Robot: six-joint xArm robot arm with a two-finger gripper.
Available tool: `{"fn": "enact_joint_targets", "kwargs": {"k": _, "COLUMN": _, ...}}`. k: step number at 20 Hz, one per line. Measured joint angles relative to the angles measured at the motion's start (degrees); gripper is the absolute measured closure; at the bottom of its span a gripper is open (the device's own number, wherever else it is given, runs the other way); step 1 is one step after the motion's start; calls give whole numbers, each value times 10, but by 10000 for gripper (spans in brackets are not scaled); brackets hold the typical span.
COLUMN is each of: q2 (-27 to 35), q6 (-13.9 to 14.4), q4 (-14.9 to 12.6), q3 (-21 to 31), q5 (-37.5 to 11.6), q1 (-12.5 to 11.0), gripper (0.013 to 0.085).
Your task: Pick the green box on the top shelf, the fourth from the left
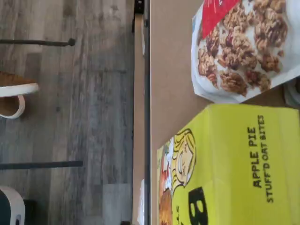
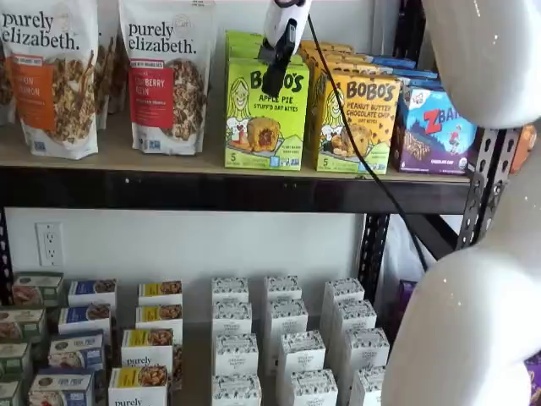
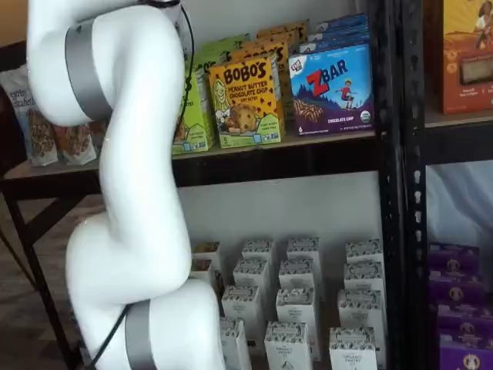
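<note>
One tool [image 2: 275,74] before green box [image 2: 265,118]

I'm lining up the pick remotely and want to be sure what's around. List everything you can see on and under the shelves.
green box: front one of a row, lime green, top shelf, right of the granola bags
granola bags: two clear at the front, white, left part of the top shelf
peanut butter box: front of a row, yellow-orange, right of the green box
ZBar box: front of a row, blue, right end
small cartons: many, white, below the top shelf
gripper: one, white body, black fingers, hanging before the green box's upper front; fingers seen side-on, gap not visible
arm: white, between camera and shelves
</note>
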Motion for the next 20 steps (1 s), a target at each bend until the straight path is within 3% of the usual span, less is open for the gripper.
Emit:
{"fn": "enact_joint_targets", "kwargs": {"k": 15, "q2": -4, "q6": 2, "q4": -1, "q3": 18, "q5": -18, "q1": 6, "gripper": 130}}
{"fn": "enact_joint_targets", "kwargs": {"k": 20, "q2": -7, "q6": 2, "q4": -1, "q3": 22, "q5": -25, "q1": 5, "gripper": 250}}
